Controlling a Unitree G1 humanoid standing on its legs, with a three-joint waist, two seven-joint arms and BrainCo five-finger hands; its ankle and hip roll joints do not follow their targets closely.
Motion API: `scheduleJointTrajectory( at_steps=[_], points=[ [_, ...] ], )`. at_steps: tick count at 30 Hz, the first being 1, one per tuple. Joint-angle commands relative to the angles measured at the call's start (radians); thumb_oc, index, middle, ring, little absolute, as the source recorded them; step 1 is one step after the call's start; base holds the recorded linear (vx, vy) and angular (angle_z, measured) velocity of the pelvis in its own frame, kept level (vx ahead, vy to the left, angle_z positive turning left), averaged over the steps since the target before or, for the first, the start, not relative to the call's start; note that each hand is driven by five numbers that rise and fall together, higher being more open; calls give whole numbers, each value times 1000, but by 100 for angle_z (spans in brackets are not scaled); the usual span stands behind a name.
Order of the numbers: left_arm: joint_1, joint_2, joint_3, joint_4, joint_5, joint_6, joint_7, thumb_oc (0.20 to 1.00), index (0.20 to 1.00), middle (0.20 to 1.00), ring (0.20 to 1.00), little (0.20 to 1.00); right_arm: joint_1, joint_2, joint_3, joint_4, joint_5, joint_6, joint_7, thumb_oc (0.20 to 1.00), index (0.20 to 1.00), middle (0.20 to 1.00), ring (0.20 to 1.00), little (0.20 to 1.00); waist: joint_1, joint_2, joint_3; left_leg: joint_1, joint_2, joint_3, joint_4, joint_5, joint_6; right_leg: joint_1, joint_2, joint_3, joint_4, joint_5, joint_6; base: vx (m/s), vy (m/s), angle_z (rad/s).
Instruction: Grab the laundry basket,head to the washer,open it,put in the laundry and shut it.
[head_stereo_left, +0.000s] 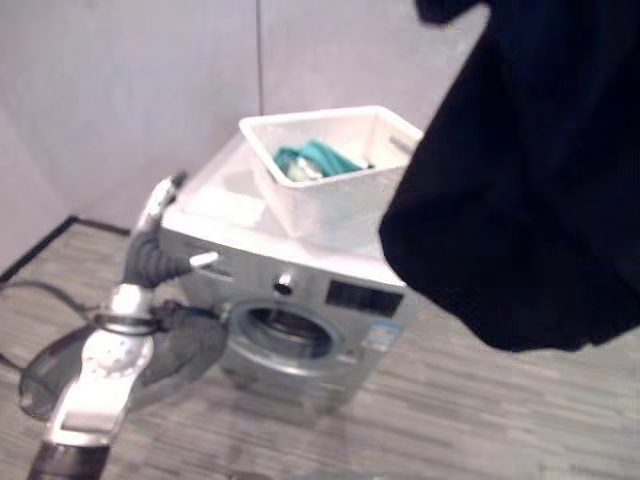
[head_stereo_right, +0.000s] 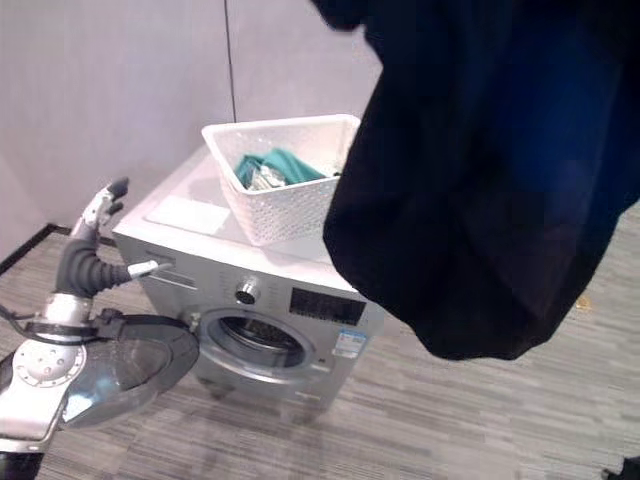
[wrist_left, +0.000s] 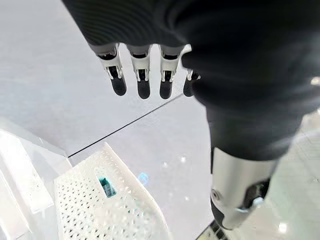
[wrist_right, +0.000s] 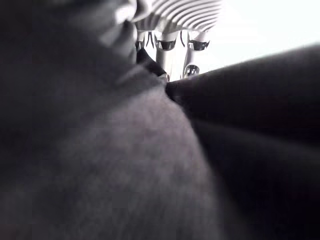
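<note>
While left hand (head_stereo_right: 100, 212) is raised with fingers straight beside the washer (head_stereo_right: 250, 300), whose round door (head_stereo_right: 120, 372) stands swung open, white laundry basket (head_stereo_right: 283, 180) resting on top with teal laundry (head_stereo_right: 272, 168) inside, and, rightward, right hand (wrist_right: 170, 52) clenched on a raised dark garment (head_stereo_right: 480, 180).

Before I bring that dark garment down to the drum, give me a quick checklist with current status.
1. Washer door open: ok, it is swung out to the robot's left and the drum opening is exposed.
2. Dark garment gripped: ok, the right hand has fingers pinched into the cloth.
3. Left hand free: ok, fingers straight and holding nothing, raised beside the washer.
4. Laundry basket steady: ok, upright on top of the washer.
5. Basket emptied: not ok, teal laundry remains inside.
6. Path to the drum: ok, the hanging garment leaves the drum opening clear.
</note>
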Motion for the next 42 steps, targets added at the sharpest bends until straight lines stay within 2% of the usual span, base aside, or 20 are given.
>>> scheduleJointTrajectory(
  at_steps=[1, 5, 17, 21, 26, 29, 34, 42],
  points=[
    [-66, 75, 23, -56, -62, -17, -18, 1000, 1000, 1000, 1000, 1000, -94, -34, -3, 7, -6, 23, -1, 200, 200, 200, 200, 200, 32, -48, -2, -107, -62, -41, 52, -13, 56, 193, -75, -27, -133, -34, 107, 17, -73, 65],
    [-123, 74, -5, -56, -56, 0, -30, 1000, 1000, 1000, 1000, 1000, -68, -29, -18, 2, -17, 26, 9, 200, 200, 200, 200, 200, 28, -41, -5, -104, -68, -73, 19, 8, 51, 201, -71, -69, -116, -49, 100, 23, -34, 48],
    [-296, 29, -161, -19, -28, 22, -58, 1000, 1000, 1000, 1000, 1000, 0, 55, -78, 17, -21, 34, 26, 200, 200, 200, 200, 200, 15, -33, -12, -86, -81, -90, -4, 10, 57, 214, -79, -93, -107, -54, 99, 6, 0, 5],
    [-403, -20, -257, 47, -12, 40, -67, 1000, 1000, 1000, 1000, 1000, 36, 103, -120, 12, -28, 43, 35, 200, 200, 200, 200, 200, 3, -30, -24, -74, -92, -92, -29, 15, 58, 222, -86, -104, -112, -52, 104, 9, 17, 5],
    [-470, -53, -311, 85, -16, 46, -68, 1000, 1000, 1000, 1000, 1000, 51, 141, -144, 7, -23, 46, 33, 200, 200, 200, 200, 200, -7, -28, -30, -63, -100, -89, -43, 15, 62, 225, -94, -104, -118, -46, 107, -1, 7, 0],
    [-507, -86, -349, 115, -49, 52, -72, 1000, 1000, 1000, 1000, 1000, 69, 173, -172, 9, -21, 52, 29, 200, 200, 200, 200, 200, -13, -26, -35, -55, -105, -83, -54, 16, 64, 228, -98, -105, -121, -43, 110, -4, 34, -2],
    [-619, -194, -457, 261, -149, 79, -58, 1000, 1000, 1000, 1000, 1000, 108, 247, -230, 2, -10, 66, 21, 200, 200, 200, 200, 200, -37, -20, -44, -41, -113, -74, -68, 17, 68, 228, -105, -96, -125, -36, 113, 1, 14, -1],
    [-692, -250, -564, 312, -173, 77, -71, 1000, 1000, 1000, 1000, 1000, 116, 334, -261, 15, 15, 63, -2, 200, 200, 200, 200, 200, -52, -16, -44, -25, -111, -57, -88, 19, 73, 223, -108, -77, -136, -25, 117, 0, 4, -5]
  ],
)
